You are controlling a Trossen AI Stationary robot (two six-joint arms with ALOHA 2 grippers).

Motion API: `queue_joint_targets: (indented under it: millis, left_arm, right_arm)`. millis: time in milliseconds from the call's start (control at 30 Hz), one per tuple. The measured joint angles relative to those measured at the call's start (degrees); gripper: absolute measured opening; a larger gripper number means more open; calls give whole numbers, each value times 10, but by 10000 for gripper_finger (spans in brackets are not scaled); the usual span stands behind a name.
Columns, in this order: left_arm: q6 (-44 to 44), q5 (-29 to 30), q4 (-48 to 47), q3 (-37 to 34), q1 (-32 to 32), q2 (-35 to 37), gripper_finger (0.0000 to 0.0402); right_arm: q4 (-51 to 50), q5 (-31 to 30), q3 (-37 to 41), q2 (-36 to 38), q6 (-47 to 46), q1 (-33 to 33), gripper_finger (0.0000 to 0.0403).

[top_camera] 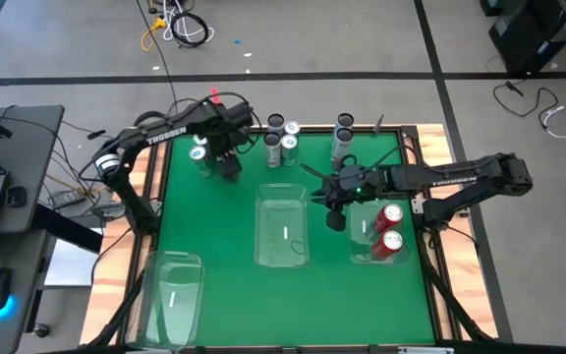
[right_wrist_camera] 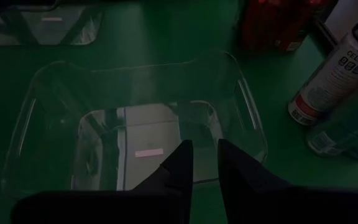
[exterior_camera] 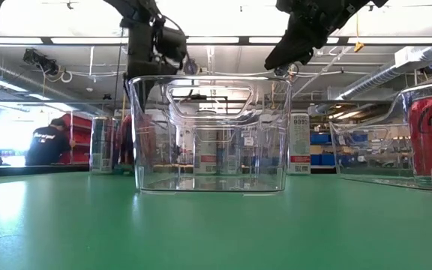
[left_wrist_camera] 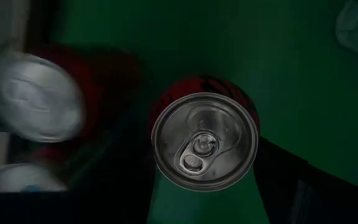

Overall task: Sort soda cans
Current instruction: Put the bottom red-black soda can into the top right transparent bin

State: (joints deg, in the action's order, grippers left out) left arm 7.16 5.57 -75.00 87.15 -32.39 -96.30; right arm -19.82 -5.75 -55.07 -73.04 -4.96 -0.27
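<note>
Table: flat green mat (top_camera: 234,285) with a wooden edge, matte and smooth.
Bins: three clear, glossy plastic bins with rounded corners and cut-out handles. Middle bin (top_camera: 283,228) holds no cans; near-left bin (top_camera: 172,287) sits at the table's front corner; right bin (top_camera: 371,258) holds two red cans (top_camera: 391,228) standing side by side, tops silver.
Loose cans: slim metal cylinders standing upright along the far edge. A cluster of pale-topped silver cans (top_camera: 282,138) stands behind the middle bin; a second pair (top_camera: 343,133) is further right; one can (top_camera: 199,153) stands just beside the left gripper.
Red can in left gripper: the left wrist view looks straight down on its round, brushed-silver lid (left_wrist_camera: 205,140) with pull tab, red wall showing at the rim. It is held in the air above the mat at the far left, near another red can (left_wrist_camera: 73,81).
Left gripper (top_camera: 228,163): arm bent at the elbow and reaching in from the left edge, wrist pointing down over the red can. Fingers are closed on either side of the can, gripping it.
Right gripper (right_wrist_camera: 204,163): arm stretched in from the right, wrist angled down, held in the air above the middle bin's right rim. Its two dark, wedge-shaped fingers are nearly together, a narrow gap between them, holding nothing.
Background: a person in a dark shirt (exterior_camera: 49,142) far behind the table in the low view.
</note>
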Motion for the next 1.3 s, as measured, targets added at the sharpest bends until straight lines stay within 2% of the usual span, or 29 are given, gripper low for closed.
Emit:
queue_joint_targets:
  millis: [300, 533, 767, 933, 1100, 1300]
  left_arm:
    - [-6, 19, -83, 176, 46, 2, 226]
    - [-22, 12, -110, 268, 142, 2, 225]
    - [-27, -33, -110, 258, 236, -12, 224]
    - [2, -34, -55, 225, 286, -50, 224]
    - [45, -33, -7, 212, 309, -107, 224]
    - [74, -43, -2, 212, 311, -170, 224]
  right_arm:
    - [-29, 0, -35, 12, 2, 0, 62]
    - [-61, -2, -57, 20, 2, 11, 62]
    - [-60, -2, -57, 26, 0, 30, 62]
    - [-56, -2, -57, 26, -11, 40, 62]
    - [-52, -5, -55, 26, -30, 55, 62]
    - [-40, -6, -30, 24, -50, 69, 62]
